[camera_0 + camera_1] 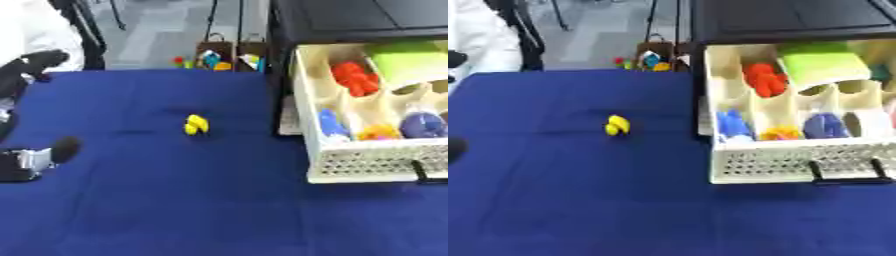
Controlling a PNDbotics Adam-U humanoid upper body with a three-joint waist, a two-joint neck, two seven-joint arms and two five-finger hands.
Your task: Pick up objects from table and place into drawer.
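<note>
Left hand (31, 162) raised at the left edge, well left of the drawer (798, 172); fingers not resolvable, so aperture unknown. Right hand absent from both views.

Small yellow object (196, 124) alone on the blue table cloth (175, 200), left of the drawer's near corner, well apart from the left hand and touching nothing.

Drawer pulled open, compartments already holding a blue item (731, 125), orange item (781, 133), purple item (826, 126), red item (766, 79), with a green item (824, 65) at the back.

Judged step: reach for yellow object. Advisable: approach from above, close around its middle, lift clear of the white wall before crossing.
</note>
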